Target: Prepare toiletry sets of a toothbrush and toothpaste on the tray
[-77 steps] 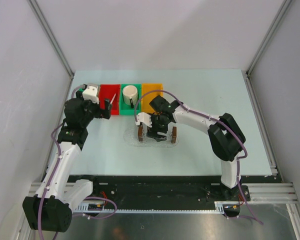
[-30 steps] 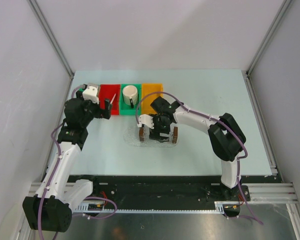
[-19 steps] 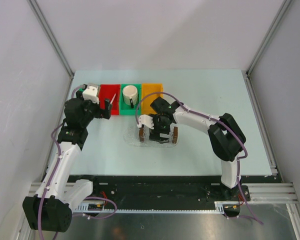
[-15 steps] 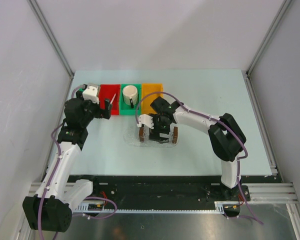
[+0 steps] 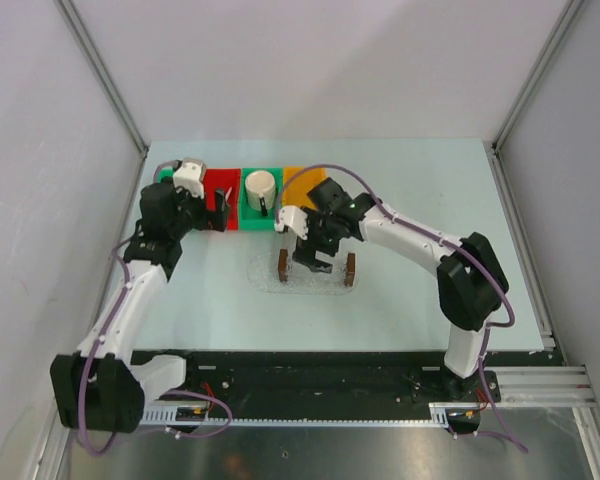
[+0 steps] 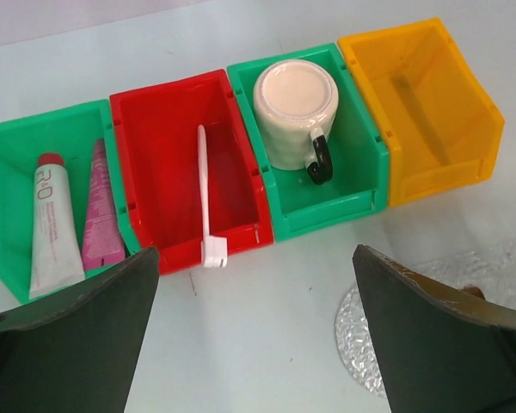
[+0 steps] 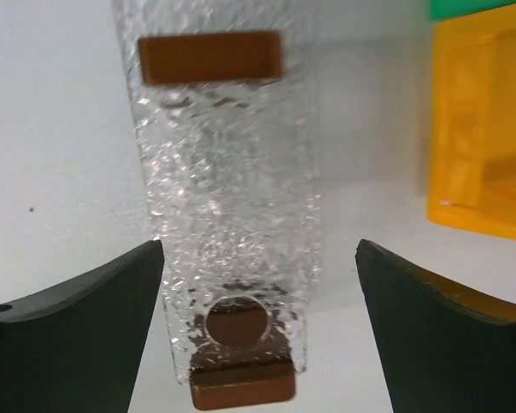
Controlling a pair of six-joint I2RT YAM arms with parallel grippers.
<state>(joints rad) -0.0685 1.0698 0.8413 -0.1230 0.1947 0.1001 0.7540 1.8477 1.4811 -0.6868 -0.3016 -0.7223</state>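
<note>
Right hand (image 7: 258,318) rose above tray (image 7: 228,172), spread wide; left hand (image 6: 254,344) also wide open; white tube's (image 6: 50,224) lettering unreadable.

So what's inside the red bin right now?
Only the toothbrush, lying lengthwise in the red bin with its head poking over the front lip. The rest of the floor shows bare in the left wrist view; nothing there is covered.

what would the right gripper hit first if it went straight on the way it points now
Most likely the tray: the right gripper points down at its clear floor, jaws open to either side. Nothing shows in between, though the gap above it is hard to judge.
</note>
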